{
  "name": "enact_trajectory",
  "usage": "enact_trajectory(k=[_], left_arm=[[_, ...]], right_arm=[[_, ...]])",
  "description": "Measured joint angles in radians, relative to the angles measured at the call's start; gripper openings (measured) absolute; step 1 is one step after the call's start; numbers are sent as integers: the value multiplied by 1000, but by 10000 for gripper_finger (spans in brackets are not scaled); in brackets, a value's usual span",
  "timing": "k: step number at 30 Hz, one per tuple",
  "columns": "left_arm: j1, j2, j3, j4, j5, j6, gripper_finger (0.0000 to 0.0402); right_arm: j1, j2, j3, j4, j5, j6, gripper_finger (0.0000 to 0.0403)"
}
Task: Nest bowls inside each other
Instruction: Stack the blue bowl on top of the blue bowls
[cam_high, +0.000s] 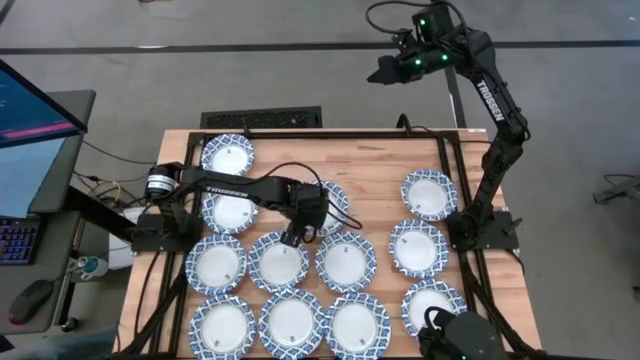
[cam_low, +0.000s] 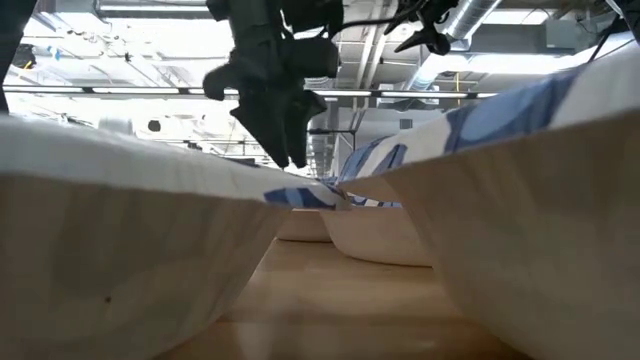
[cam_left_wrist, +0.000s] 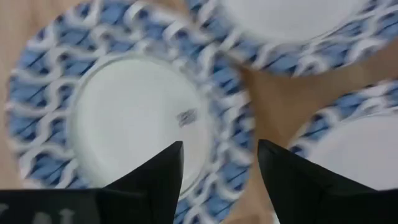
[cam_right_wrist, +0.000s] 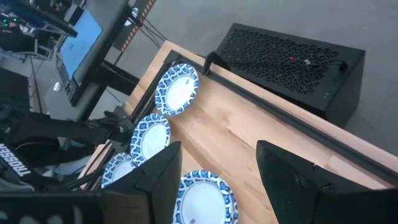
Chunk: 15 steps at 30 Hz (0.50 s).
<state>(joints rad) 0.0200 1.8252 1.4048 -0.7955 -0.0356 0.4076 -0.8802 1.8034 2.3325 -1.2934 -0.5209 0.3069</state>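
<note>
Several round bowls with white centres and blue-and-white patterned rims lie singly on the wooden table (cam_high: 380, 170), each resting on its base. My left gripper (cam_high: 292, 238) is open and points down over the far rim of one bowl in the middle row (cam_high: 278, 262). In the left wrist view its fingers (cam_left_wrist: 221, 165) stand either side of that bowl's rim (cam_left_wrist: 227, 134), one over the white centre and one outside. In the low view it (cam_low: 290, 155) hangs just above the rims. My right gripper (cam_high: 385, 72) is open and empty, raised high beyond the table's far edge.
Neighbouring bowls (cam_high: 345, 260) (cam_high: 218, 263) lie close on both sides of the bowl under my left gripper, and two more lie just on its near side. A black box (cam_right_wrist: 292, 62) stands past the far edge. A monitor (cam_high: 30, 110) stands at the left.
</note>
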Motion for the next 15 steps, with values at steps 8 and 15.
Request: enact_trajectory(k=[8, 15], left_arm=[[176, -176, -11, 54, -99, -157, 185], [438, -434, -242, 171, -94, -409, 181]], right_arm=[[-6, -2, 0, -9, -1, -5, 230], [2, -23, 0, -8, -2, -17, 230]])
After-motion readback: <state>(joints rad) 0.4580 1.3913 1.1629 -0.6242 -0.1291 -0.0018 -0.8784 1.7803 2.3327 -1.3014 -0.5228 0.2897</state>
